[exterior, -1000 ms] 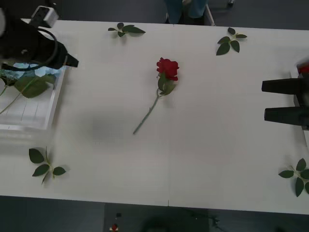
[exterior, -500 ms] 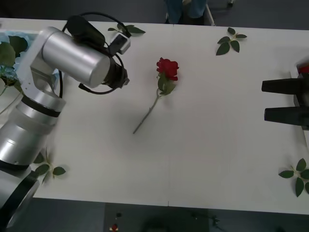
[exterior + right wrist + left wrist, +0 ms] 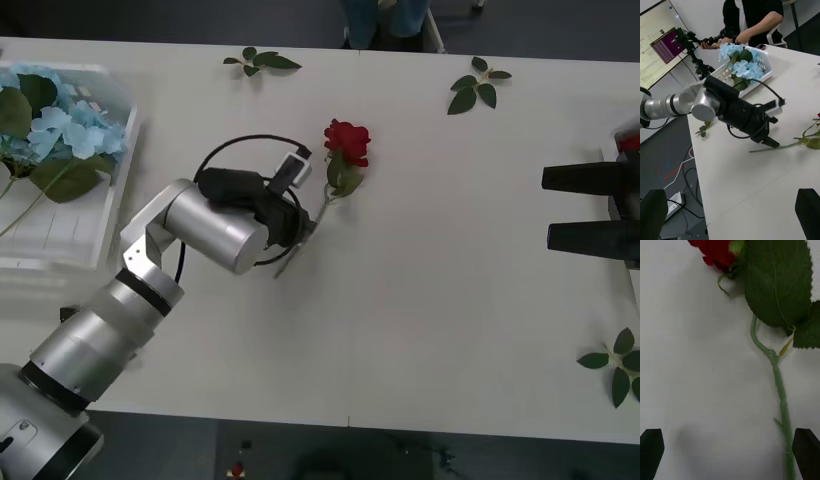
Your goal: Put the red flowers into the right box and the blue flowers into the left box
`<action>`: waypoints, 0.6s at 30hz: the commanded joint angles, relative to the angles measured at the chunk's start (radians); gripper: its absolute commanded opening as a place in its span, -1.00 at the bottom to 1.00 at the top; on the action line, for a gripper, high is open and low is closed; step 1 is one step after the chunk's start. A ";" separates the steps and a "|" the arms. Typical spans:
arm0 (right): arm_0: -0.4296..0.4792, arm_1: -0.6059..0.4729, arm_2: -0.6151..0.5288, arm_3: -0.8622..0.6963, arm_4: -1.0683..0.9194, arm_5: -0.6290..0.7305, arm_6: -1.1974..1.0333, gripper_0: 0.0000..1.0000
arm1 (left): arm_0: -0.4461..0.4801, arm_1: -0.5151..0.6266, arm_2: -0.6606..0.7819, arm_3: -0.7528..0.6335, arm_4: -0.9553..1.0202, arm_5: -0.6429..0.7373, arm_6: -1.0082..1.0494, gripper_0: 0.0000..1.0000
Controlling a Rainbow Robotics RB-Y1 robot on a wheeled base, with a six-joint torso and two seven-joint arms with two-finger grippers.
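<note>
One red flower lies mid-table, bloom [image 3: 347, 140] at the far end and thin green stem [image 3: 779, 390] running toward me. My left gripper [image 3: 730, 455] hovers open just above the lower stem, which runs beside one black finger [image 3: 807, 450]. From the front, that gripper [image 3: 303, 232] covers part of the stem's middle. The blue flowers [image 3: 62, 128] lie in the left box [image 3: 118, 195], also visible as blue heads [image 3: 738, 63] in the right wrist view. My right gripper [image 3: 546, 208] waits open at the table's right side, beside a red bloom [image 3: 630, 142] at the edge.
Loose green leaf sprigs lie at the back left [image 3: 262, 60], the back right [image 3: 478, 85] and the front right [image 3: 615, 365]. The left arm [image 3: 150, 290] crosses the table's front left. Bare tabletop spans the middle between the rose and my right gripper.
The left arm has swung from over the left box across to the rose and come down over its stem. The blue flowers are uncovered in the box. The right arm has stayed still.
</note>
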 commanded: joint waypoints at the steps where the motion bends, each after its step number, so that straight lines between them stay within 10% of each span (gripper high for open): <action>1: -0.009 0.004 -0.011 -0.016 -0.012 -0.005 0.018 1.00 | -0.014 -0.020 -0.023 0.002 -0.017 -0.032 0.010 1.00; 18: -0.009 0.004 -0.011 -0.016 -0.012 -0.005 0.018 1.00 | -0.028 -0.041 -0.085 0.005 -0.029 -0.003 -0.003 1.00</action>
